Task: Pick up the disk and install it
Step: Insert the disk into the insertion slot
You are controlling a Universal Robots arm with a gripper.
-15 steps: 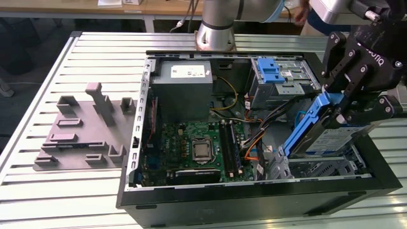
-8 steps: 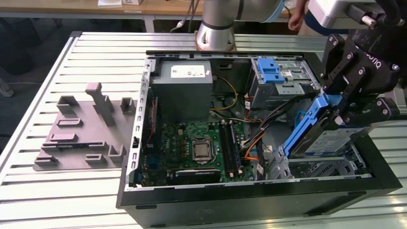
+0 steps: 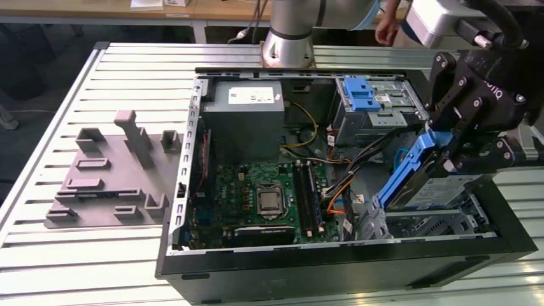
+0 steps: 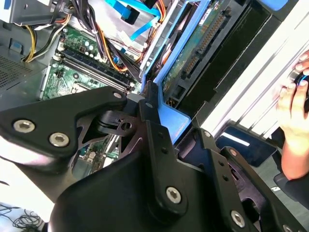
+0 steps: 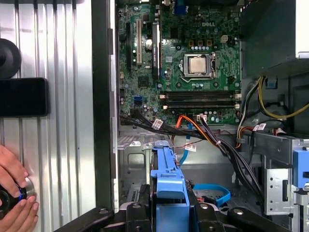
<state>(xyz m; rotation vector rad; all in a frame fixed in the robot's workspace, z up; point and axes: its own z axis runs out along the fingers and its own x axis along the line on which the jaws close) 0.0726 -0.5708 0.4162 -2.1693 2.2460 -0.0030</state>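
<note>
Slatted metal table, open computer case lying on it. At the exterior view's right, gripper clamped on the disk, held tilted above the lower drive cage. Seems mid-install, disk not yet seated; calls for squaring blue rails with the cage.

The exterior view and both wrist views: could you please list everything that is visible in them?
disk: one, silver with blue rails, tilted over the case at the exterior view's right
computer case: one, black, open on the table
motherboard: one, green, inside the case
power-supply box: one, grey, inside the case
fixture plate: one, grey, exterior view's left of the case
table: one, silver, slatted
hands: two, on the table beside the case
claw: one, black, shut on the disk
</note>
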